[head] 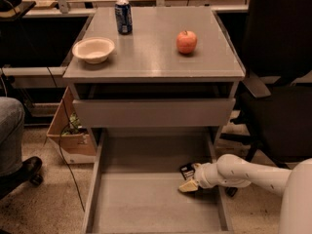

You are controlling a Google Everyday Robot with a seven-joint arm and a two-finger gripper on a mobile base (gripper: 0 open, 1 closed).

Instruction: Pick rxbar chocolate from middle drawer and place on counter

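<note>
The rxbar chocolate, small and dark with pale lettering, lies on the floor of the pulled-out middle drawer, near its right wall. My gripper reaches in from the right on a white arm and sits right at the bar, low over the drawer floor. The bar's right end is hidden by the gripper. The grey counter is above, at the top of the cabinet.
On the counter stand a white bowl, a blue can and a red apple. A drawer with a tall grey front is partly open above the middle one. A black chair is at the right, a cardboard box and a person's leg at the left.
</note>
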